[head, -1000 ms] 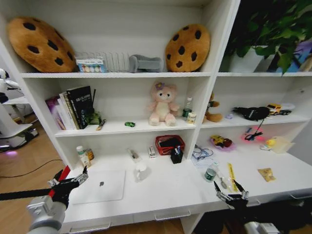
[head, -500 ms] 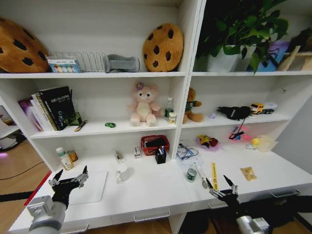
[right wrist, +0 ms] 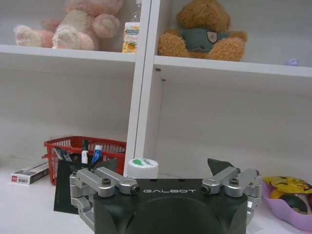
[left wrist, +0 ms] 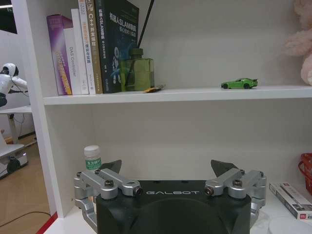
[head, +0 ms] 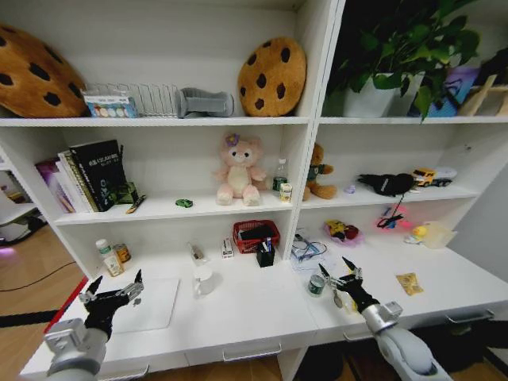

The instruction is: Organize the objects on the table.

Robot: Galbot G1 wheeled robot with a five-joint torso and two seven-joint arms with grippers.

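While the left gripper is held open above the thin silver laptop at the left end of the white desk, the right gripper is seen with fingers spread, empty, just beside the small round greenish tin. On the shelf above, the tiny green toy car is parked.
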